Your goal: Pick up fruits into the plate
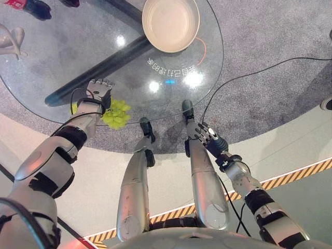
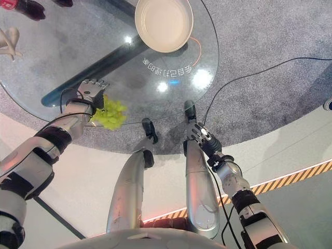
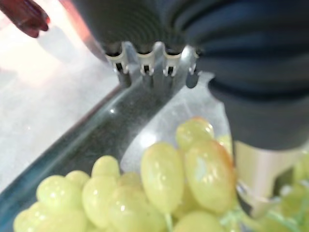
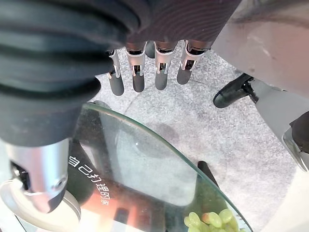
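A bunch of green grapes (image 1: 116,114) lies at the near edge of the round glass table (image 1: 62,57). My left hand (image 1: 99,91) hovers just over the bunch, its fingers straight and reaching past the grapes across the glass. In the left wrist view the grapes (image 3: 159,179) sit under the palm, beside the thumb (image 3: 260,174). An empty cream plate (image 1: 171,23) stands at the table's far right side. My right hand (image 1: 205,134) hangs open in front of the table's near edge, holding nothing, and its wrist view shows the fingers (image 4: 137,79) straight and the grapes (image 4: 212,221) far off.
A pale figure-like object (image 1: 10,41) stands at the table's far left, with dark red things (image 1: 26,6) behind it. A dark bar (image 1: 104,65) runs under the glass. Yellow-black striped tape (image 1: 301,174) crosses the floor at the right.
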